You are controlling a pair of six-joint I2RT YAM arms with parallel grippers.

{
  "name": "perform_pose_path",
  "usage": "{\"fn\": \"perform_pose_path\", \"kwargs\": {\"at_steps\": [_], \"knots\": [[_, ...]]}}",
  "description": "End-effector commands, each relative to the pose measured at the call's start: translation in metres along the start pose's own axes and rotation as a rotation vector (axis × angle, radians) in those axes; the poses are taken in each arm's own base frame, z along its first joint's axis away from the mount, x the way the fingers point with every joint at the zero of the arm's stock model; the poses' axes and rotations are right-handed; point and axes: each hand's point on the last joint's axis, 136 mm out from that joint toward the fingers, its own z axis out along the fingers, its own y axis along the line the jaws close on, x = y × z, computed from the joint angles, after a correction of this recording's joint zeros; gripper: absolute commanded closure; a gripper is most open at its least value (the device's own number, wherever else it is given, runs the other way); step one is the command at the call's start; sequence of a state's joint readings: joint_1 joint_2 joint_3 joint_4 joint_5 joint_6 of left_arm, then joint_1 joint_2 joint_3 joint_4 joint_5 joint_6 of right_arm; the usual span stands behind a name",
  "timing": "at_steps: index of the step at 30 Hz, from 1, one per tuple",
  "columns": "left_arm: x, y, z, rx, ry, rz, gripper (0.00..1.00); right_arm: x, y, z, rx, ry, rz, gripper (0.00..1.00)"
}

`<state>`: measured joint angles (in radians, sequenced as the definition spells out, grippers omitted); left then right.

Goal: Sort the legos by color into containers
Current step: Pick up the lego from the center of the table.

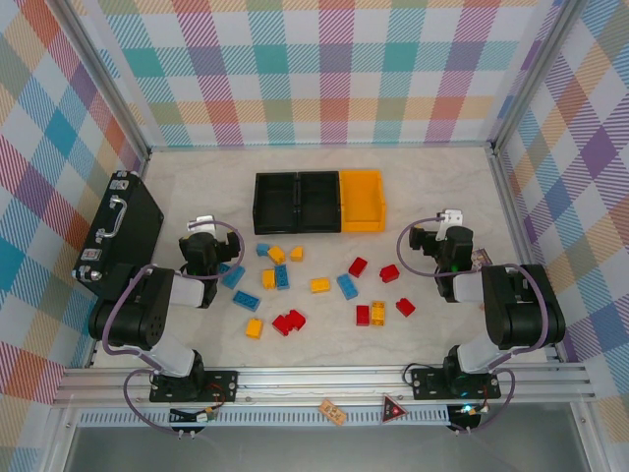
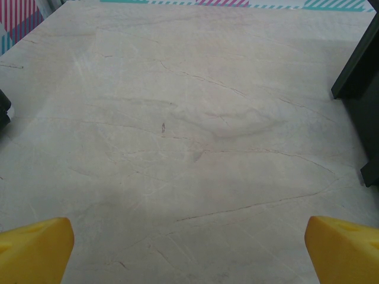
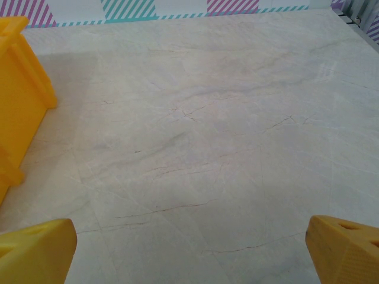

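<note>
Left gripper (image 2: pixel 189 251) and right gripper (image 3: pixel 189 251) both gape wide over bare tabletop (image 1: pixel 197 187); legos (image 1: pixel 319 285) lie scattered between them, containers (image 1: pixel 299 202) farther back, briefcase (image 1: pixel 123 231) by the left wall.

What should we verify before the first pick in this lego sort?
1. Left tool open, nothing held: ok.
2. Right tool open, nothing held: ok.
3. Containers tops unobstructed, no bricks seen inside: ok.
4. Legos all on the table, between the two arms: ok.
5. Bricks separated for clean grasps: not ok. The red cluster touches, and a yellow brick abuts a blue one.
6. Left arm clearance from the briefcase: cannot tell.
</note>
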<state>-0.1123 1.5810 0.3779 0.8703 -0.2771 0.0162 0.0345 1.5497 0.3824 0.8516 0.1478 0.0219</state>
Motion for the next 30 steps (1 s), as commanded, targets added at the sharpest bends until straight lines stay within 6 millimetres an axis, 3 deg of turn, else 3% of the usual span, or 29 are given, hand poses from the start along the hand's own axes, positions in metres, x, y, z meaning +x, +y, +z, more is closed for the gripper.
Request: {"fn": "perform_pose_path", "kwargs": {"at_steps": [1, 17, 21, 26, 30], "knots": [[-0.014, -0.001, 0.003, 0.008, -0.035, -0.021, 0.01, -0.013, 0.002, 0.000, -0.007, -0.038, 0.017, 0.01], [-0.013, -0.001, 0.002, 0.009, -0.036, -0.021, 0.00, -0.017, -0.002, -0.002, 0.016, -0.047, 0.026, 0.01], [-0.029, 0.003, 0.000, -0.021, -0.013, -0.019, 0.00, -0.024, 0.005, -0.007, -0.018, -0.051, 0.006, 0.01], [-0.050, 0.002, -0.005, -0.036, 0.034, 0.000, 0.00, -0.047, 0.000, -0.019, 0.015, -0.007, 0.017, 0.01], [-0.084, 0.004, -0.018, -0.041, -0.034, -0.079, 0.00, -0.072, 0.002, -0.033, 0.003, -0.031, 0.119, 0.01]]}}
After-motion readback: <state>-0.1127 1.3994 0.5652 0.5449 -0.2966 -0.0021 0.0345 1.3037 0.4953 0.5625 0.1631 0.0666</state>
